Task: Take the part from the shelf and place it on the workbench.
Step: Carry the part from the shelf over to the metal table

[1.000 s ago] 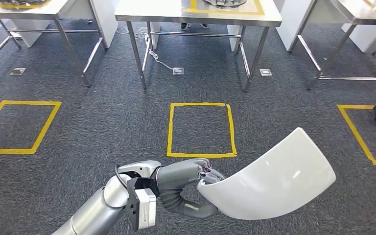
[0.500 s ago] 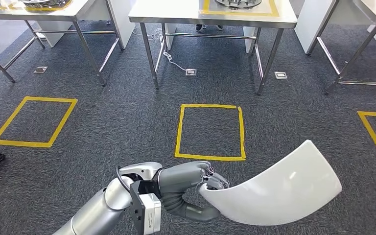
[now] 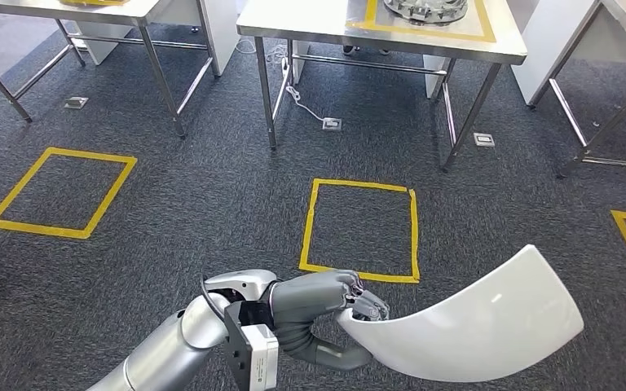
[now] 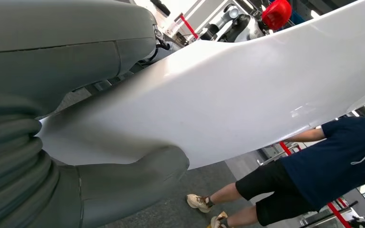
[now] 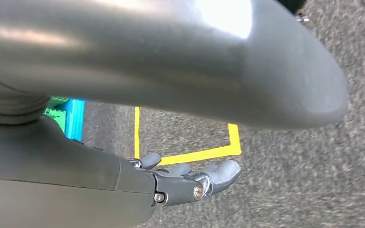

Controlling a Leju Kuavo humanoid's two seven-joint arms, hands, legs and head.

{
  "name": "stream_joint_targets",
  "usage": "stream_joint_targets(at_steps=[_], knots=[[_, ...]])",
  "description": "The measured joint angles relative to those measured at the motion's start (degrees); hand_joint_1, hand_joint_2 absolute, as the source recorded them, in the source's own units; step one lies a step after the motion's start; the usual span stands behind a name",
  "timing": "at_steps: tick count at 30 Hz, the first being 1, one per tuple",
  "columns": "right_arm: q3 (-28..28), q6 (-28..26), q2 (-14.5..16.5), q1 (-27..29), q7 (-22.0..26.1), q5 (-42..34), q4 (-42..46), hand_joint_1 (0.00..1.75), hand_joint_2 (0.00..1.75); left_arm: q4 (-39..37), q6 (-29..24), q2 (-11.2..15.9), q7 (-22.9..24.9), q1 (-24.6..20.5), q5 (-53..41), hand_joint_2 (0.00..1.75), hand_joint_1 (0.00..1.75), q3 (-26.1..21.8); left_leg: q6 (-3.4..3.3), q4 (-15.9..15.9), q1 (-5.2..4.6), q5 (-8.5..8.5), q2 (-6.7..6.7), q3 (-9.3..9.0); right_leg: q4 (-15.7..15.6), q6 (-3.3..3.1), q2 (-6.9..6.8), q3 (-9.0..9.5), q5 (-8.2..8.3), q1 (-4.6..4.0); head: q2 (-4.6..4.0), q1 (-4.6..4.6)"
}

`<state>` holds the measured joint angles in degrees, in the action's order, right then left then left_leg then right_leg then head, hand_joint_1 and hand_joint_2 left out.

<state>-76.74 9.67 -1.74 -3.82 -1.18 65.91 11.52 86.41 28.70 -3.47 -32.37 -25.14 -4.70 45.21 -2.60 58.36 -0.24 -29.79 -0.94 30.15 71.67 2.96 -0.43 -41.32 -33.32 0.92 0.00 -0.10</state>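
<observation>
My left hand (image 3: 326, 305) grips the near edge of a large white curved panel, the part (image 3: 473, 326), low in the head view above the carpet. In the left wrist view the glossy white part (image 4: 228, 95) spans the picture, with my thumb (image 4: 123, 190) under it and the fingers over its edge. My right hand (image 5: 190, 180) hangs over the carpet with its fingers stretched out and nothing in them. A steel workbench (image 3: 310, 20) stands ahead at the top, bearing a yellow taped outline and a grey round fixture (image 3: 425, 6).
A yellow taped square (image 3: 360, 230) marks the floor between me and the workbench, and another square (image 3: 61, 193) lies to the left. More steel tables (image 3: 16, 6) flank the middle one. A person (image 4: 323, 166) in dark clothes stands near.
The whole head picture has shifted right and slightly down, so the camera has moved. My left hand keeps the same hold on the white part.
</observation>
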Motion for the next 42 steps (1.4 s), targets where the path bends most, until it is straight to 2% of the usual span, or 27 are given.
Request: stream_joint_targets(at_steps=[2, 3, 4, 6, 8, 10, 12, 14, 15, 16, 18, 19, 20, 23, 24, 25, 27, 28, 29, 30, 32, 33, 34, 36, 39, 40, 42], knots=[[0.0, 0.0, 0.0, 0.1, 0.0, -0.2, 0.0, 0.0, 0.0, -0.1, 0.0, -0.1, 0.0, 0.0, 0.0, 1.75, 1.75, 0.1, 0.32, 0.1, -0.05, -1.35, -0.12, -1.64, -7.5, -0.34, -0.02, 1.69, 5.82, -0.04, 0.0, 0.11], [0.0, 0.0, 0.0, 0.1, 0.0, -0.2, 0.0, 0.0, 0.0, -0.2, 0.0, -0.1, 0.0, 0.0, 0.0, 1.75, 1.75, 0.2, 0.58, 0.1, -0.1, -2.04, -0.19, -2.25, -10.4, -0.69, -0.08, 2.52, 7.88, -0.19, 0.0, 0.17], [0.0, 0.0, 0.0, 0.2, 0.0, -0.3, 0.0, 0.0, 0.0, -0.2, 0.0, -0.2, 0.0, -0.1, 0.0, 1.75, 1.75, 0.3, 0.92, 0.0, -0.11, -2.7, -0.26, -2.72, -12.1, -1.09, -0.13, 3.11, 9.14, -0.4, 0.0, 0.21], [0.0, -0.1, 0.0, 0.2, 0.0, -0.3, 0.0, 0.0, 0.0, -0.3, 0.0, -0.2, 0.0, -0.1, 0.0, 1.75, 1.75, 0.5, 1.75, 0.5, -0.08, -3.0, -0.35, -3.41, -12.6, -2.05, -0.17, 4.02, 8.73, -0.67, 0.0, 0.25], [0.0, -0.1, 0.0, 0.1, 0.2, -0.2, 0.0, 0.0, 0.0, -0.1, 0.0, -0.4, 0.0, -0.3, 0.0, 1.75, 1.75, 0.7, 2.38, 3.6, -0.03, -2.17, -0.15, -2.77, -13.0, -2.97, -0.09, 5.53, 8.12, -0.53, 0.0, 0.17], [0.0, 0.0, 0.0, 0.0, 0.7, -0.2, 0.0, 0.0, 0.0, -0.1, 0.0, -0.5, 0.0, -0.6, 0.0, 1.75, 1.75, 0.8, 2.82, 9.9, 0.08, -2.42, 0.1, 1.02, -13.3, -3.57, -0.07, 7.17, 7.07, -0.38, 0.0, -0.14], [0.0, 0.4, 0.0, 0.0, 1.9, -0.6, 0.0, 0.0, 0.0, -0.1, 0.0, -0.4, 0.0, -0.6, 0.0, 1.75, 1.75, 0.9, 3.1, 15.9, 0.21, -5.63, 0.19, 6.16, -13.3, -3.76, -0.05, 8.57, 5.85, -0.36, 0.0, -0.44], [-0.1, 1.5, 0.0, 0.1, 3.7, -1.7, 0.0, 0.0, 0.0, -0.2, 0.0, -0.3, 0.0, -0.6, 0.0, 1.75, 1.75, 1.0, 3.14, 16.9, 0.24, -8.5, 0.25, 9.37, -13.3, -3.74, 0.05, 10.09, 4.56, -0.35, 0.0, -0.55], [-0.2, 2.3, 0.0, 0.2, 4.5, -2.5, 0.0, 0.0, 0.0, -0.2, 0.0, -0.3, 0.0, -0.6, 0.0, 1.75, 1.75, 1.0, 3.05, 15.1, 0.23, -7.96, 0.28, 9.83, -13.3, -3.7, 0.11, 11.0, 3.84, -0.35, 0.0, -0.62], [-0.3, 3.0, 0.0, 0.2, 5.0, -3.3, 0.0, 0.0, 0.0, -0.2, 0.0, -0.2, 0.0, -0.6, 0.0, 1.75, 1.75, 1.1, 2.86, 12.1, 0.2, -5.78, 0.34, 9.7, -13.3, -3.59, 0.16, 11.95, 3.09, -0.36, 0.0, -0.66], [-0.9, 4.1, 0.1, 0.1, 5.5, -4.7, 0.0, 0.0, 0.0, -0.2, 0.0, -0.1, 0.0, -0.7, 0.0, 1.75, 1.75, 1.2, 2.27, 5.0, -0.03, 1.99, 0.67, 9.14, -13.3, -3.16, 0.25, 13.31, 1.64, -0.44, 0.0, -0.74], [-1.2, 4.3, 0.1, 0.1, 5.5, -5.3, 0.0, 0.0, 0.0, -0.3, 0.0, 0.0, 0.0, -0.7, -0.1, 1.75, 1.75, 1.3, 2.0, 2.8, -0.17, 4.96, 0.81, 8.95, -13.3, -2.81, 0.29, 13.64, 1.04, -0.49, 0.0, -0.72], [-1.6, 4.5, 0.1, 0.0, 5.5, -5.8, 0.0, 0.0, 0.0, -0.3, 0.0, 0.0, 0.0, -0.7, -0.1, 1.75, 1.75, 1.4, 1.73, 1.7, -0.33, 6.71, 0.87, 8.94, -13.4, -2.43, 0.31, 13.82, 0.57, -0.55, 0.0, -0.68], [-2.4, 5.0, 0.0, -0.3, 5.3, -6.7, 0.0, 0.0, 0.0, 0.0, -0.2, -0.2, 0.0, -0.9, -0.4, 1.75, 1.75, 1.7, 0.73, 1.1, -0.21, 6.37, 0.57, 7.94, -13.9, -1.31, 0.32, 14.9, -0.71, -0.43, 0.0, -0.55], [-2.6, 5.1, 0.0, -0.4, 5.3, -6.8, 0.0, 0.0, 0.0, 0.1, -0.2, -0.3, 0.0, -1.0, -0.5, 1.75, 1.75, 1.7, 0.36, 0.8, -0.07, 6.06, 0.56, 7.25, -12.6, -1.02, 0.36, 14.64, -1.47, -0.35, 0.0, -0.41], [-2.8, 5.1, 0.1, -0.5, 5.3, -6.8, 0.0, 0.0, 0.0, 0.2, -0.2, -0.4, 0.0, -1.1, -0.5, 1.75, 1.75, 1.7, 0.06, 0.4, 0.07, 5.73, 0.58, 6.52, -9.9, -0.77, 0.4, 13.43, -2.63, -0.27, 0.0, -0.25], [-3.1, 5.1, 0.1, -0.4, 5.1, -6.9, 0.0, 0.0, 0.0, 0.1, -0.3, -0.4, 0.0, -1.2, -0.7, 1.75, 1.75, 1.7, -0.25, 0.2, 0.01, 4.93, 0.55, 5.46, -1.6, -0.41, 0.4, 8.22, -4.96, -0.23, 0.0, 0.01], [-3.2, 5.0, 0.1, -0.3, 5.0, -7.1, 0.0, 0.0, 0.0, 0.1, -0.3, -0.4, 0.1, -1.2, -0.7, 1.75, 1.75, 1.8, -0.29, 0.2, -0.01, 4.49, 0.43, 4.99, 1.6, -0.29, 0.4, 5.5, -5.26, -0.22, 0.0, 0.04], [-3.4, 4.9, 0.1, -0.2, 4.7, -7.3, 0.0, 0.0, 0.0, 0.0, -0.3, -0.4, 0.1, -1.1, -0.8, 1.75, 1.75, 1.8, -0.29, 0.2, -0.03, 4.02, 0.3, 4.47, 2.8, -0.26, 0.4, 3.6, -4.31, -0.23, 0.0, 0.08], [-3.6, 4.8, 0.1, -0.2, 4.5, -7.6, 0.0, 0.0, 0.0, 0.0, -0.3, -0.4, 0.2, -1.1, -0.8, 1.75, 1.75, 1.8, -0.24, 0.2, -0.05, 3.5, 0.17, 3.83, 1.7, -0.29, 0.4, 2.84, -2.08, -0.23, 0.0, 0.11], [-4.2, 4.8, 0.1, -0.2, 4.2, -8.2, 0.0, 0.0, 0.0, 0.0, -0.3, -0.5, 0.3, -1.2, -0.8, 1.75, 1.75, 1.8, -0.02, 0.3, -0.08, 2.41, 0.02, 2.53, -5.6, -0.64, 0.39, 4.09, 4.3, -0.27, 0.0, 0.19], [-4.4, 4.7, 0.1, -0.2, 4.1, -8.5, 0.0, 0.0, 0.0, 0.0, -0.3, -0.6, 0.3, -1.2, -0.8, 1.75, 1.75, 1.8, 0.21, 0.4, -0.2, 1.87, -0.06, 2.04, -9.3, -0.92, 0.39, 5.14, 6.53, -0.39, 0.0, 0.24], [-4.5, 4.5, 0.1, -0.2, 4.0, -8.7, 0.0, 0.0, 0.0, 0.0, -0.3, -0.7, 0.4, -1.3, -0.9, 1.75, 1.75, 1.9, 0.48, 0.5, -0.31, 1.46, -0.13, 1.76, -11.8, -1.22, 0.41, 5.87, 7.72, -0.51, 0.0, 0.28], [-4.8, 4.1, 0.2, -0.3, 3.8, -9.0, 0.0, 0.0, 0.0, 0.0, -0.3, -0.8, 0.5, -1.4, -0.9, 1.75, 1.75, 2.0, 1.1, 0.4, -0.48, 0.97, -0.27, 1.51, -13.2, -1.79, 0.48, 6.3, 7.65, -0.78, 0.0, 0.32], [-5.3, 3.9, 0.3, -0.3, 3.9, -9.3, 0.0, 0.0, 0.0, 0.2, -0.3, -0.8, 0.5, -1.7, -1.0, 1.75, 1.75, 2.3, 2.14, 1.7, -0.46, -0.21, -0.06, 1.86, -13.6, -2.67, 0.46, 6.98, 7.52, -0.33, 0.0, 0.18], [-5.4, 3.9, 0.4, -0.4, 3.9, -9.4, 0.0, 0.0, 0.0, 0.3, -0.3, -0.8, 0.5, -1.8, -1.0, 1.75, 1.75, 2.5, 2.5, 4.0, -0.4, -1.44, 0.04, 2.84, -13.8, -2.95, 0.43, 7.31, 7.47, -0.14, 0.0, 0.05], [-5.7, 3.9, 0.5, -0.4, 3.9, -9.5, 0.0, 0.0, 0.0, 0.3, -0.3, -0.8, 0.5, -1.9, -1.0, 1.75, 1.75, 2.7, 3.0, 11.3, -0.08, -4.67, 0.18, 6.59, -13.8, -3.33, 0.39, 7.68, 7.18, -0.11, 0.0, -0.19]])
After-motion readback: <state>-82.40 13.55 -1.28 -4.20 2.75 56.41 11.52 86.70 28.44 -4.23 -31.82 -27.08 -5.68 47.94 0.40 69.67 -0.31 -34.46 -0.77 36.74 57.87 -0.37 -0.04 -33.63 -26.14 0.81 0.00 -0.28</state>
